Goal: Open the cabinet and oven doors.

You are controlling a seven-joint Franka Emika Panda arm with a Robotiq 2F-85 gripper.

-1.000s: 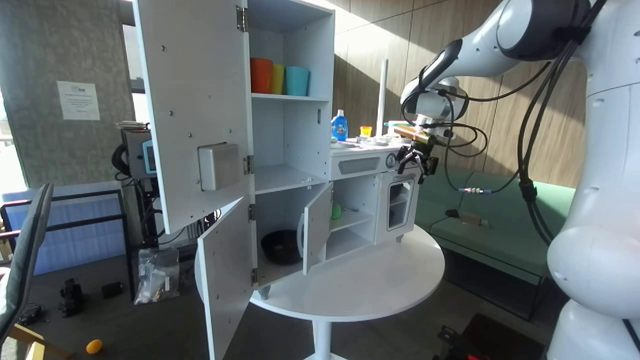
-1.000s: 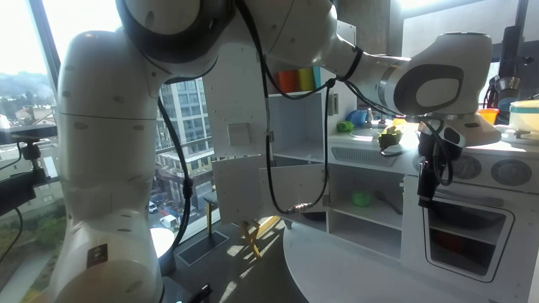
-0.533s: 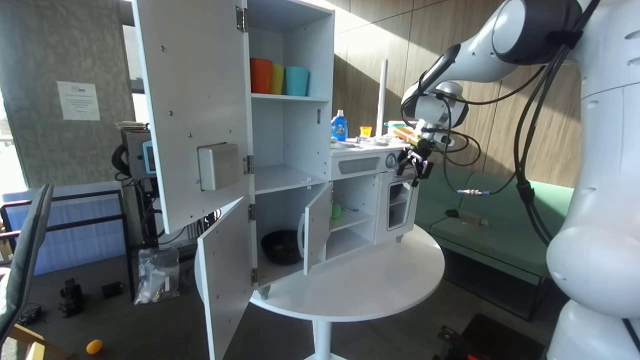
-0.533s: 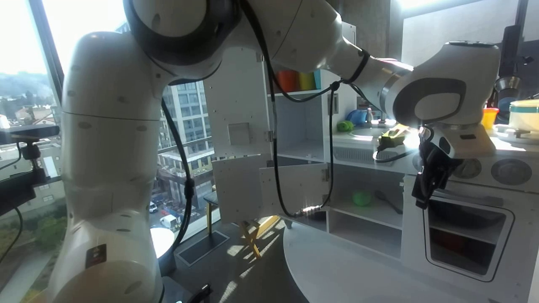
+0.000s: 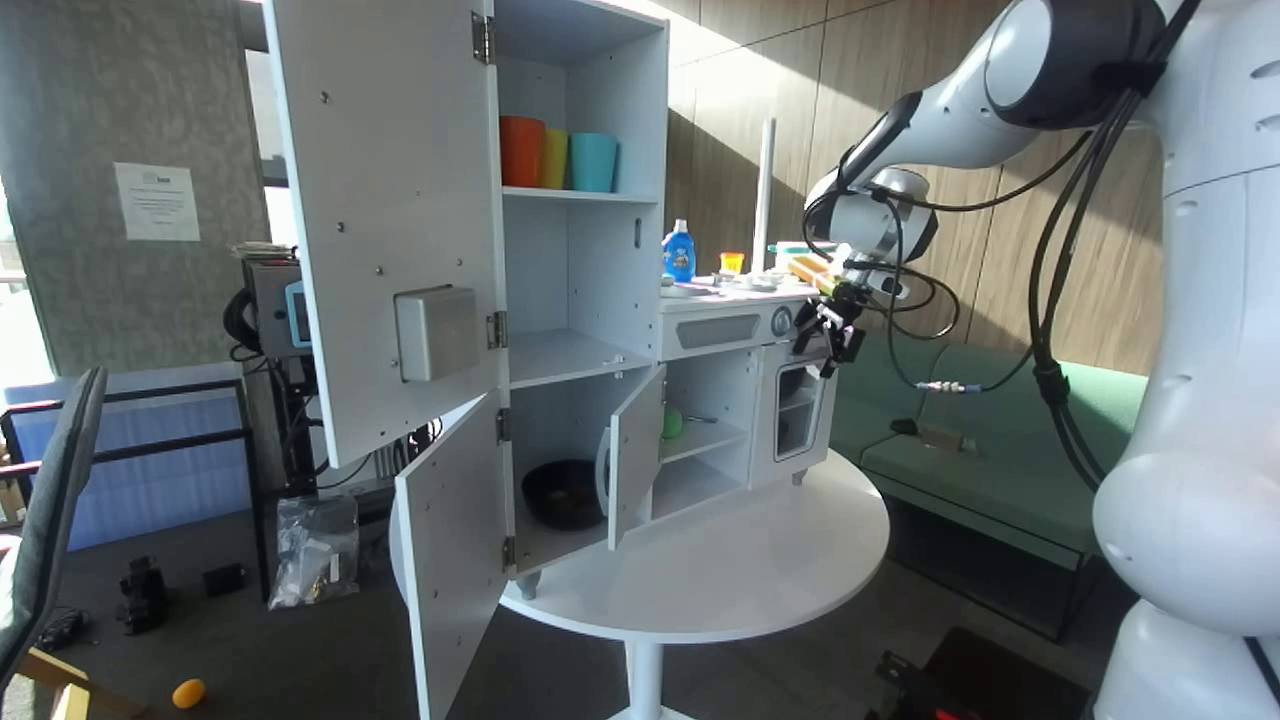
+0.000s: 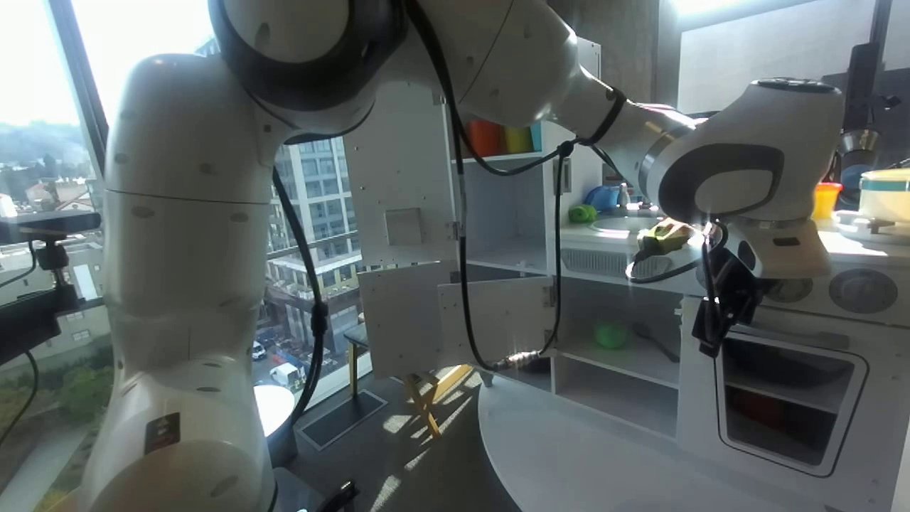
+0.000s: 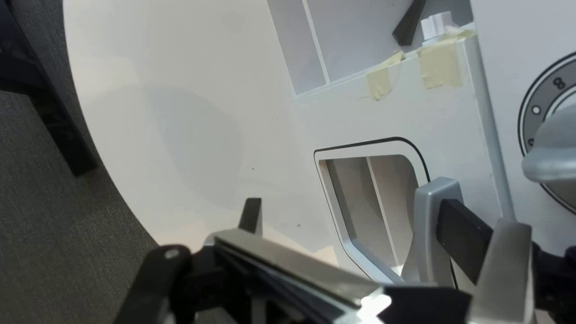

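The white toy kitchen has its tall upper cabinet door (image 5: 400, 180) and two lower cabinet doors (image 5: 460, 550) (image 5: 637, 460) swung open. The oven door (image 5: 763, 420), with a windowed front, looks shut; it also shows in an exterior view (image 6: 775, 455) and the wrist view (image 7: 373, 147). My gripper (image 5: 813, 362) is at the top of the oven door, tilted. In the wrist view, its fingers (image 7: 351, 209) are wide apart, with one finger against or very near the grey oven handle (image 7: 438, 234). Whether they touch, I cannot tell.
The kitchen stands on a round white table (image 5: 720, 590). A stove knob (image 7: 555, 144) is close beside the gripper. Cups (image 5: 594, 160) stand on the upper shelf, a black bowl (image 5: 562, 494) in the lower cabinet. A green sofa (image 5: 980, 470) stands behind. A cable hangs from the arm.
My gripper has tilted from pointing nearly straight down to a slant, and its tips have shifted slightly lower by the oven handle. The doors have not moved.
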